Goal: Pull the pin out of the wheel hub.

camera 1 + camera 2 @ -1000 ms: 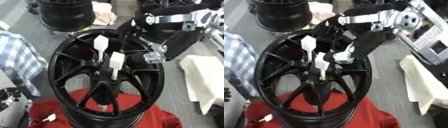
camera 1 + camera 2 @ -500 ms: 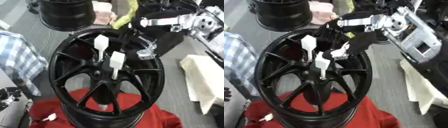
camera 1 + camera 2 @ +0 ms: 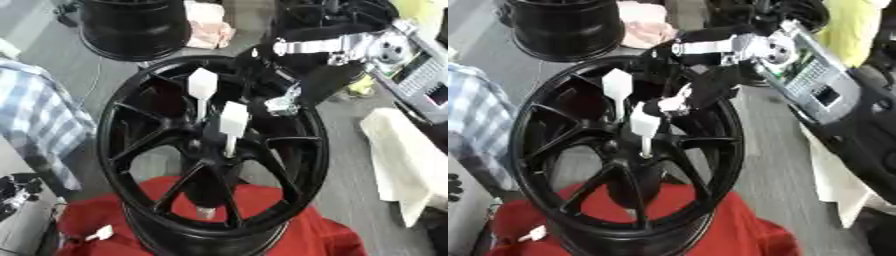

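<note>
Two white pins are standing up out of the middle of the black wheel (image 3: 131, 150), which is lying flat with its near rim on a red cloth (image 3: 324, 235), below and to the left of the working hand. That wheel is the largest thing here; a second dark wheel (image 3: 131, 27) is sitting well beyond it.

Coming in from the upper right, the right hand (image 3: 293, 95) is hovering over the wheel, just above and right of the near pin, its dark fingers blurred against the spokes, so I cannot tell whether they are curled or straight. It is holding nothing that I can see. The far pin (image 3: 201, 87) is standing to the hand's left, and the near pin (image 3: 233, 120) just below and left of it, closer to the hub; both look apart from the hand.

My judgement: the reach is under way and no pin is grasped. Next, the fingers need closing round a pin's blocky white head, then drawing straight up along its stem.
</note>
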{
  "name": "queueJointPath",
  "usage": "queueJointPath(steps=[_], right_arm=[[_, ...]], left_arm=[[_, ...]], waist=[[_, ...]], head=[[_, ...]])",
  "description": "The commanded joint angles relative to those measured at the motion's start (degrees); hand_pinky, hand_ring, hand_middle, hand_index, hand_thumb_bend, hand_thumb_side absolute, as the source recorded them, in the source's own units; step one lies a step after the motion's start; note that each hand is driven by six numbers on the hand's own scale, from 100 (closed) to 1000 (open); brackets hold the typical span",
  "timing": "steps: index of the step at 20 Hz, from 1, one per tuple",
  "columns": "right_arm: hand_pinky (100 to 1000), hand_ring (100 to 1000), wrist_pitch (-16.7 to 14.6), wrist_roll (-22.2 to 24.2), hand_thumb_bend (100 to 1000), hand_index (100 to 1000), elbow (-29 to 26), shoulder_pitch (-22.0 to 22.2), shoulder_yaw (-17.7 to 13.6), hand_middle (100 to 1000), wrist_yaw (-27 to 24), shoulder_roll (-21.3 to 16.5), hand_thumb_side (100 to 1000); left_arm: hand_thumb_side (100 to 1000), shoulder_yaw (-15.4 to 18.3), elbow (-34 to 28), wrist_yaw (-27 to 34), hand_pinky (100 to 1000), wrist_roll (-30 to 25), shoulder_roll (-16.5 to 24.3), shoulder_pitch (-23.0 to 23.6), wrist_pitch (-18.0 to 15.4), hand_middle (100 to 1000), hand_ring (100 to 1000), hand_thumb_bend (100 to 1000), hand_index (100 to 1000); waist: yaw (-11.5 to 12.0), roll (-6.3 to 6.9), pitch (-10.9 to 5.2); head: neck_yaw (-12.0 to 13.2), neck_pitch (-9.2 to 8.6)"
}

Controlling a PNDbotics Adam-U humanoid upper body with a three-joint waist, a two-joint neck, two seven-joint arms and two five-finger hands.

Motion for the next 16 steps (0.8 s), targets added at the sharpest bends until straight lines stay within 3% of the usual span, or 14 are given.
queueJointPath(steps=[1,16], right_arm=[[802,844,-0.4,0.8,336,959,0.7,-1.2,-0.3,839,1.6,-0.1,559],[790,831,-2.8,3.4,336,958,6.3,-0.9,-0.2,825,7.3,3.7,557]], left_arm=[[517,0.1,-1.2,0.1,679,-0.2,0.8,-0.5,0.0,630,681,470,738],[517,0.0,-1.3,0.1,679,-0.4,0.5,-0.7,0.2,630,681,470,738]], waist=[[0.1,0.51,-0.93],[0.4,0.61,-0.92]], head=[[-0.3,-0.04],[-0.4,-0.02]])
